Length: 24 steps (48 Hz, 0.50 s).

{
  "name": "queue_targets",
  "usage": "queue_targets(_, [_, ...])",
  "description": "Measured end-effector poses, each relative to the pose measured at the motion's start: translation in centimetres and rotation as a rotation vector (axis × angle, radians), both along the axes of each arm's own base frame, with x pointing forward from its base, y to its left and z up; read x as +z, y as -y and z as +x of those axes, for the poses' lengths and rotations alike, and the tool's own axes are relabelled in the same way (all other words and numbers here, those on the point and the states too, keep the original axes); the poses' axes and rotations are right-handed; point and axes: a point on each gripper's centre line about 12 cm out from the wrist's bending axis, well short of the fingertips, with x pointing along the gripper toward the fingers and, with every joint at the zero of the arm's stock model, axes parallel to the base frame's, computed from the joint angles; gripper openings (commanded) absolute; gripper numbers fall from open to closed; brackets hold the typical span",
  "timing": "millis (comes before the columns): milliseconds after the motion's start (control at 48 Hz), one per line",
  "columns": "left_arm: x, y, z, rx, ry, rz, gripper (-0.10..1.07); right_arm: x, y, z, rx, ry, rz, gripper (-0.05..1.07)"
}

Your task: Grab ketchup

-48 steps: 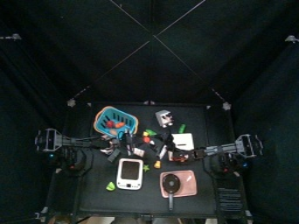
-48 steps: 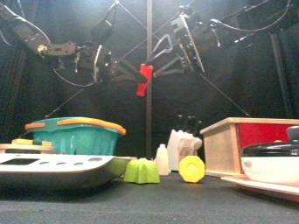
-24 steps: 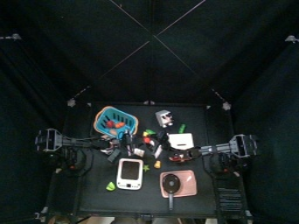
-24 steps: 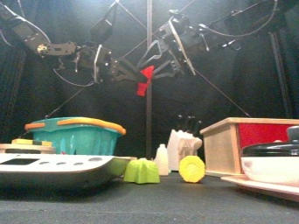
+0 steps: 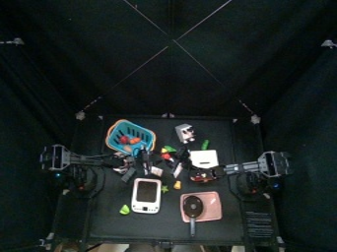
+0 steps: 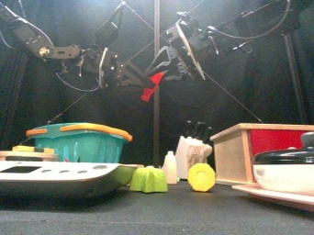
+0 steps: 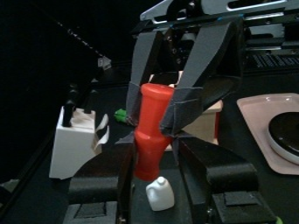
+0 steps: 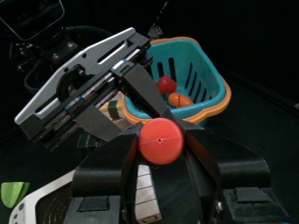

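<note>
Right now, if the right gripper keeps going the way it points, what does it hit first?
The ketchup. Its red end sits dead centre in front of the right gripper, very close; contact can't be judged. Behind it is the left gripper, holding the bottle in mid-air.

Teal basket (image 6: 79, 145) with orange rim sits left on the table, red and orange round items inside (image 8: 170, 91). White device with buttons (image 6: 59, 174) in front of it. Centre front: green chunk (image 6: 150, 180), yellow disc (image 6: 201, 177), small white bottle (image 7: 160, 193), white holder (image 6: 190, 156) behind. Wooden box with red panel (image 6: 263, 151) on the right, pink plate (image 5: 200, 207) with a dark pan beside it.
</note>
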Motion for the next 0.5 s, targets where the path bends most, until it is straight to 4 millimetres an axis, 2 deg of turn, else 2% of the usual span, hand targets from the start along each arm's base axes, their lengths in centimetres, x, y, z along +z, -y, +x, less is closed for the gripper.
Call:
queue_targets(292, [0.05, 0.13, 0.02, -0.002, 0.004, 0.001, 0.92, 0.05, 0.02, 0.01, -0.003, 0.004, 0.005, 0.65])
queue_targets(500, [-0.04, 0.31, 0.09, -0.008, 0.002, 0.004, 0.95, 0.06, 0.04, 0.01, -0.004, 0.004, 0.003, 0.65])
